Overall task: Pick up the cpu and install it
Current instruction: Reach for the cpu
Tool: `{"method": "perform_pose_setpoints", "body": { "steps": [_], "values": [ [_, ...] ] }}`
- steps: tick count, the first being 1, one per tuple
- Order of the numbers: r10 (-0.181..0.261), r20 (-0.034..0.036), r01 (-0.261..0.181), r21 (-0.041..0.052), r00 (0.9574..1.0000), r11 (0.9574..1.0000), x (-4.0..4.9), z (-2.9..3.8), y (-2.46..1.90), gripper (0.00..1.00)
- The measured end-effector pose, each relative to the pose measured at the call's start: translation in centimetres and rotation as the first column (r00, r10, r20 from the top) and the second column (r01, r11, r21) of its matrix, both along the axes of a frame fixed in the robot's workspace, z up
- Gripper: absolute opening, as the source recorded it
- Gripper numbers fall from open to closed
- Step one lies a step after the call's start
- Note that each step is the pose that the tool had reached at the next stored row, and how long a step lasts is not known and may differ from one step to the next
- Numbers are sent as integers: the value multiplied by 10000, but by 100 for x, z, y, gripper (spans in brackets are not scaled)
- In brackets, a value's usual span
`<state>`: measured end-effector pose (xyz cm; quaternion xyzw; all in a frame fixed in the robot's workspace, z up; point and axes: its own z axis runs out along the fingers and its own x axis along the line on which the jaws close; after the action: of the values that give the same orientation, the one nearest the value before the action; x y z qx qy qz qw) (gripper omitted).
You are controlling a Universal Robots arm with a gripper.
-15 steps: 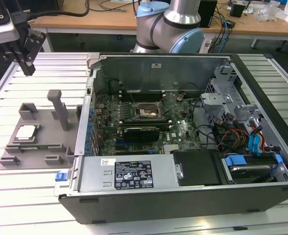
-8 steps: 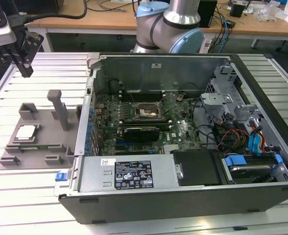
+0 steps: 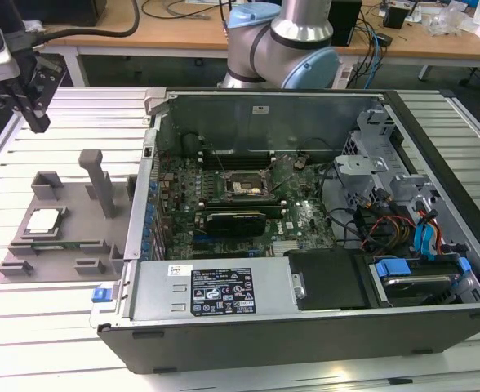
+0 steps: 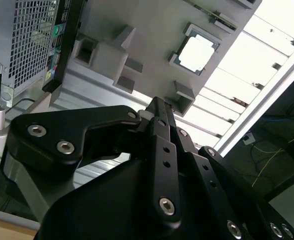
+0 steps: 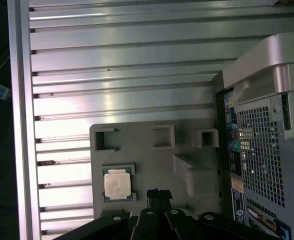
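Worktop: silver slatted aluminium worktop (image 3: 52, 327), carrying everything below.
Case: black desktop computer case (image 3: 264, 347), lying side-open, green board exposed.
Fixture: grey plastic fixture with upright blocks (image 3: 93, 237), just beside the case on the exterior view's left.
Gripper: black two-finger gripper (image 3: 37, 122), clenched on nothing, hanging well above the fixture and off to one side of the chip.
Socket: dark square socket frame with a metal rim (image 3: 244, 188), mid-board and well apart from the chip.
Cpu: thin square cpu with a silvery-beige top plate and green edge (image 3: 46, 221), flat in a fixture pocket, untouched; also clear in the first wrist view (image 5: 118, 183).
Risk: likely a descent with fingers pressed together strikes the plate. Upright blocks near the pocket could snag a finger. The thin edges give little grip, so a tilted hold may slip. A skewed seating could damage the socket.
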<state>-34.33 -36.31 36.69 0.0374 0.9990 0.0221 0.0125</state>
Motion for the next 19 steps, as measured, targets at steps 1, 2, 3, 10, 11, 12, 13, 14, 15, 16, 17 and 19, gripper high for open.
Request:
{"method": "perform_pose_setpoints", "body": {
  "steps": [1, 2, 3, 10, 11, 12, 13, 14, 15, 16, 17, 19],
  "values": [
    [0, 1, 0, 0, 10000, 10000, -13, -9, 0, 11],
    [0, 1, 0, 0, 10000, 10000, -22, -15, 0, 11],
    [-1, 0, 1, 0, 10000, 10000, -28, -19, 0, 11],
    [-2, 0, 2, 0, 10000, 10000, -77, -140, -8, 11],
    [0, -1, 0, 0, 10000, 10000, -79, -152, -15, 11],
    [-1, -2, 1, -1, 10000, 10000, -83, -165, -23, 11],
    [-1, -1, 1, -1, 10000, 10000, -86, -177, -32, 11],
    [0, 0, 0, 0, 10000, 10000, -95, -209, -56, 11],
    [0, 0, 0, 0, 10000, 10000, -102, -227, -69, 11],
    [0, 0, 0, 1, 10000, 10000, -110, -250, -87, 11],
    [0, 0, 0, 0, 10000, 10000, -117, -271, -100, 11],
    [-2, -1, 2, 0, 10000, 10000, -133, -314, -119, 11]
  ]
}}
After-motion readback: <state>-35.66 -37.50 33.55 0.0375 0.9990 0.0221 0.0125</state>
